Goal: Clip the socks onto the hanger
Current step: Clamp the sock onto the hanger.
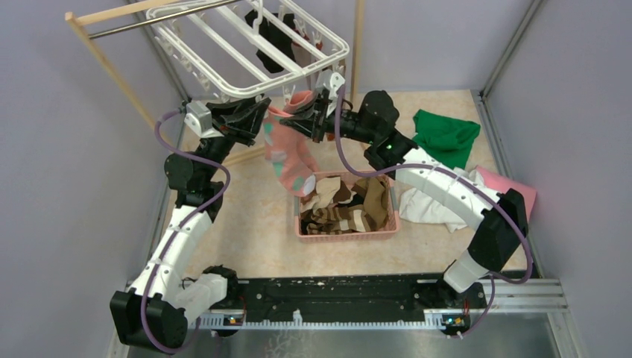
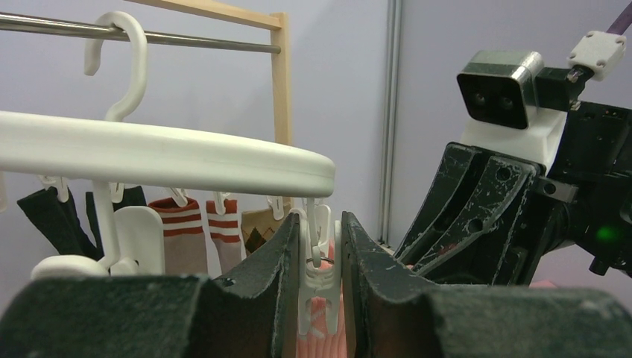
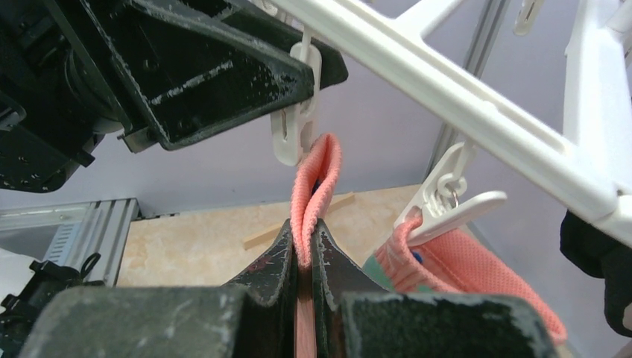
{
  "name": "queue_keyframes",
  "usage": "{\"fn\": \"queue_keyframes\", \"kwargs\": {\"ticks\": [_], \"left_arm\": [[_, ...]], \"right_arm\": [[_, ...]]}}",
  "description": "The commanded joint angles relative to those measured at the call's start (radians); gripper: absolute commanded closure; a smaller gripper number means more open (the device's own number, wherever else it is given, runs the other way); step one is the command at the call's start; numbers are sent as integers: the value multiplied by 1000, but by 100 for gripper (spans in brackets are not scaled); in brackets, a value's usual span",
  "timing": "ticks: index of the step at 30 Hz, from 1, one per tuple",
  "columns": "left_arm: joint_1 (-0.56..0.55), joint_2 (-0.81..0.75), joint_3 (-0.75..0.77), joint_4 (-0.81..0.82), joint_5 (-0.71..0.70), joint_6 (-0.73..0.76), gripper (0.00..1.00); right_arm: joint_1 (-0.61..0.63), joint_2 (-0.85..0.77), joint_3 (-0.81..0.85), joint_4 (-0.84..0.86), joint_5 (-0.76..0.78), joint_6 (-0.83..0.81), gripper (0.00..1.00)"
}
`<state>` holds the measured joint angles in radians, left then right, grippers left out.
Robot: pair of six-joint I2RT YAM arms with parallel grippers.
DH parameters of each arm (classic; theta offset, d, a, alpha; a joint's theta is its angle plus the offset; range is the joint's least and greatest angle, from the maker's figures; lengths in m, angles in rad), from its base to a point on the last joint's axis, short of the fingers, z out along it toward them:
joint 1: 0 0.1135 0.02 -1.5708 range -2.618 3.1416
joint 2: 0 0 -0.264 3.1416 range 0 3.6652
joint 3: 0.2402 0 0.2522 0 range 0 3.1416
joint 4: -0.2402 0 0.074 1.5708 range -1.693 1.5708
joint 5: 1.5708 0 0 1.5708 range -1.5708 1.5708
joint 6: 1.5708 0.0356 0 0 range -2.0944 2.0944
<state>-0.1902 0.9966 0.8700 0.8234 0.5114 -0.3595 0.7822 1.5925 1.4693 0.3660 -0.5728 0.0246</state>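
From above, my two arms rise from the near edge of the table (image 1: 253,216). Just beyond them, mid-table, a pink basket (image 1: 346,236) holds a heap of brown and cream socks (image 1: 350,216). Toward the right edge lie a white cloth (image 1: 426,207) and, farther back, a green cloth (image 1: 446,136).

Above the basket's far-left corner a pink sock (image 1: 287,153) with teal patches hangs in the air. The right pincer (image 3: 305,257) is closed tight on its cuff, and the fold of the cuff stands up above the fingers. The cuff's top sits just beside the lower tip of a white clip (image 3: 292,134); I cannot tell whether it is inside the clip's mouth. The left pincer (image 2: 320,291) is narrowed to a small gap and squeezes that clip, a finger against each side. A second clip (image 3: 447,203) just to the right bites more pink knit.

Both clips dangle from the hanger (image 1: 246,45), a white grid frame over the far-left part of the table. Farther along it hang a black sock (image 1: 268,45) and red-striped socks (image 2: 182,235). Its hook (image 2: 123,60) sits over the metal rod (image 2: 194,36) of the wooden rack (image 1: 104,63) at the far-left corner.
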Motion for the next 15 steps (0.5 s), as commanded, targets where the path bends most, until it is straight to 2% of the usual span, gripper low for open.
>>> {"fn": "queue_keyframes", "kwargs": {"ticks": [1, 15], "left_arm": [[-4, -24, 30, 63, 1, -18, 89], [-4, -23, 19, 68, 5, -32, 89]], "right_arm": [[12, -45, -25, -2, -12, -21, 100], [12, -47, -21, 27, -40, 7, 100]]}}
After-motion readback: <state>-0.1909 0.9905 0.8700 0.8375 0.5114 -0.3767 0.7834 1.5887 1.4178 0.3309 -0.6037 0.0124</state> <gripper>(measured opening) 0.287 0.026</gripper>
